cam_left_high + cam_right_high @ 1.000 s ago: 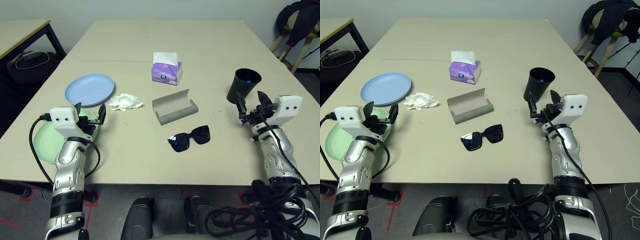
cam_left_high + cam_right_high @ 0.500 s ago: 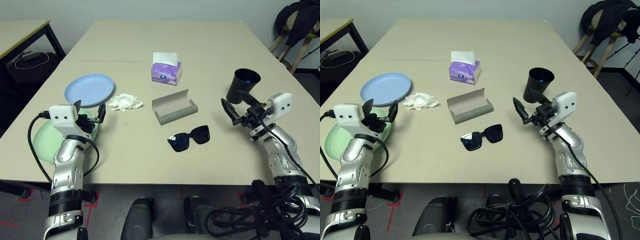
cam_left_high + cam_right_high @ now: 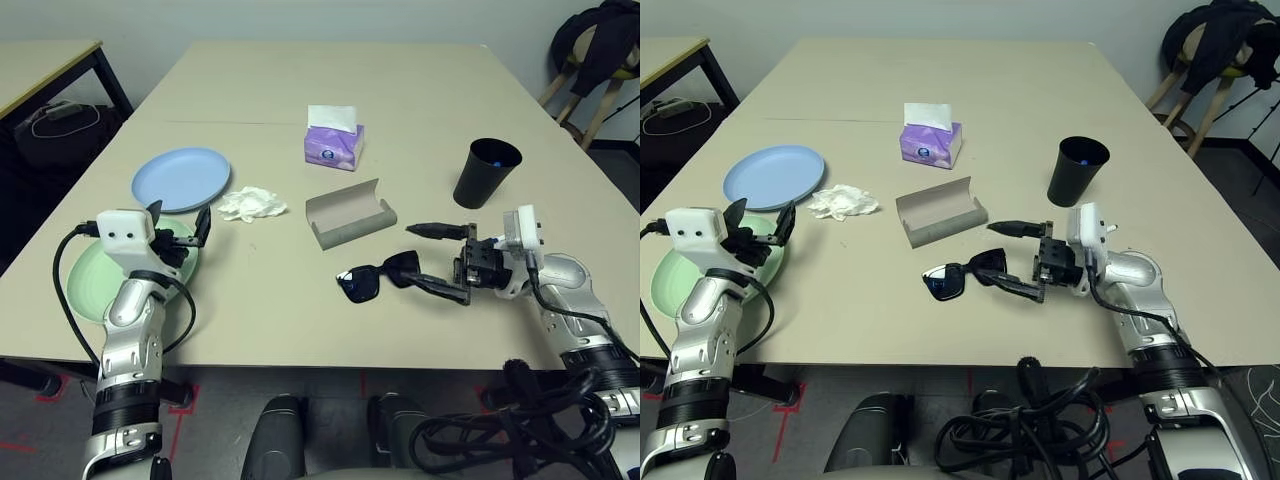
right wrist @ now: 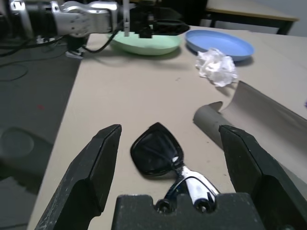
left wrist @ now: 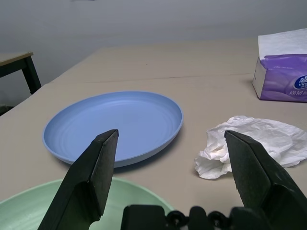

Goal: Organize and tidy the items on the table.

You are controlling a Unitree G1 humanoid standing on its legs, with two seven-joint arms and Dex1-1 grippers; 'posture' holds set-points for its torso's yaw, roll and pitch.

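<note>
Reaching low across the beige bench, the right hand lies turned on its side with its 2 black fingers spread wide — one above, one below the right end of the black sunglasses, which sit between them on the bench top; whether a finger touches the frame cannot be told. Just behind the sunglasses lies the grey glasses case, open and empty, and behind that the purple tissue box. A black cup stands upright near the right edge, well apart from the rest. On the left side the left hand hovers over the mint green plate at the bench's near edge, fingers wide open and holding nothing. Beyond it sits the pale blue plate, with the crumpled white tissue just beside it — near, not touching.
</note>
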